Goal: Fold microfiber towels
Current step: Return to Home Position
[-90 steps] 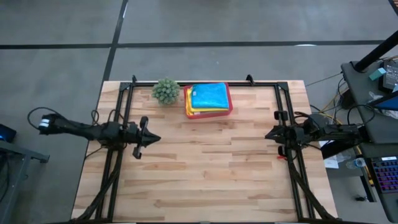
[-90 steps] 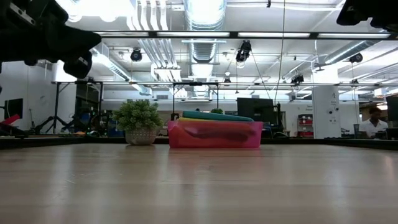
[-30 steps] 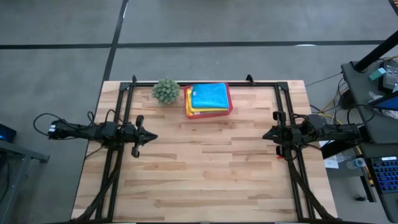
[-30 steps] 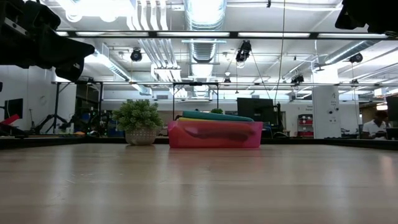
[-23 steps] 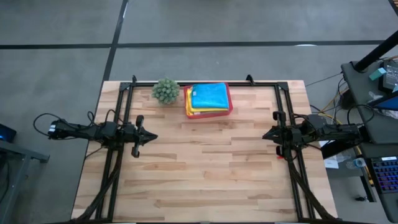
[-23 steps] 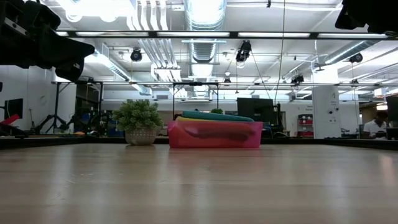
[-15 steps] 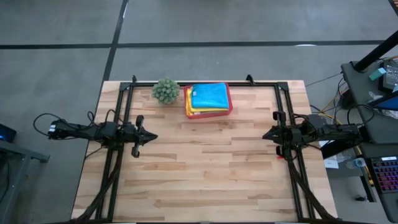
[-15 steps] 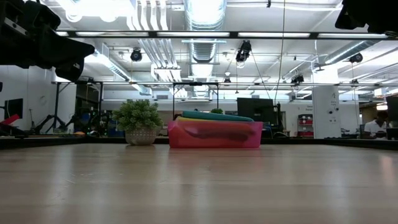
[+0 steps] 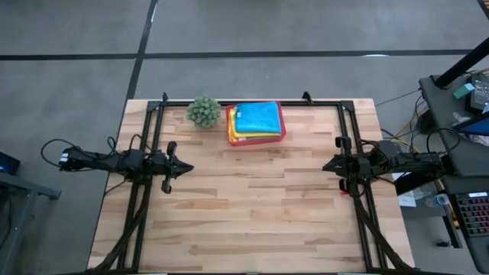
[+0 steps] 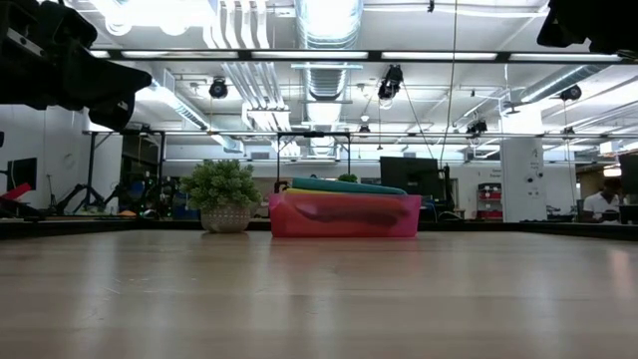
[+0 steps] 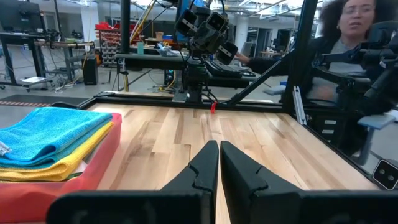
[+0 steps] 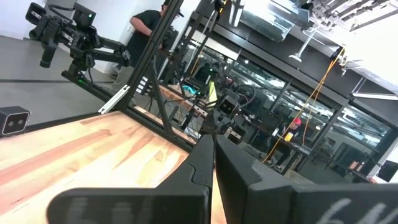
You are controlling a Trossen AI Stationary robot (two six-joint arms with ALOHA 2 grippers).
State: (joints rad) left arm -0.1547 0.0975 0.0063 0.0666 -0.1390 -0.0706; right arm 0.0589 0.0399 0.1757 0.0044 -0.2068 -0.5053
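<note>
Towels (image 9: pixel 257 118) lie folded in a stack inside the pink tray (image 9: pixel 257 140) at the far edge of the table (image 9: pixel 252 214), with the blue one on top and yellow and orange edges showing under it. How many lie beneath cannot be counted from above. A small green plant (image 9: pixel 203 111) stands just beside the tray on its left. The left gripper (image 9: pixel 186 168) hangs over the table's left side and the right gripper (image 9: pixel 327 165) over its right side, both well apart from the tray and pointing at each other across bare wood.

From table height, the stack rises above the tray's rim, and both arms are only dark shapes in the top corners, high off the surface.

The left wrist camera looks past its own fingers (image 11: pixel 200 171), which are pressed almost together and hold nothing. The tray and stack are off to one side, and a person (image 11: pixel 339 62) sits beyond the table.

The right wrist camera shows its fingers (image 12: pixel 202 163) drawn tight together too, also empty, with the other arm far across the wood.

The folding looks finished, so little is left to spoil. The main risk is the tall stack: a knock to the tray or table could slide the top towel off or loosen its folds. An arm swinging low toward the far edge could also tip the plant.
</note>
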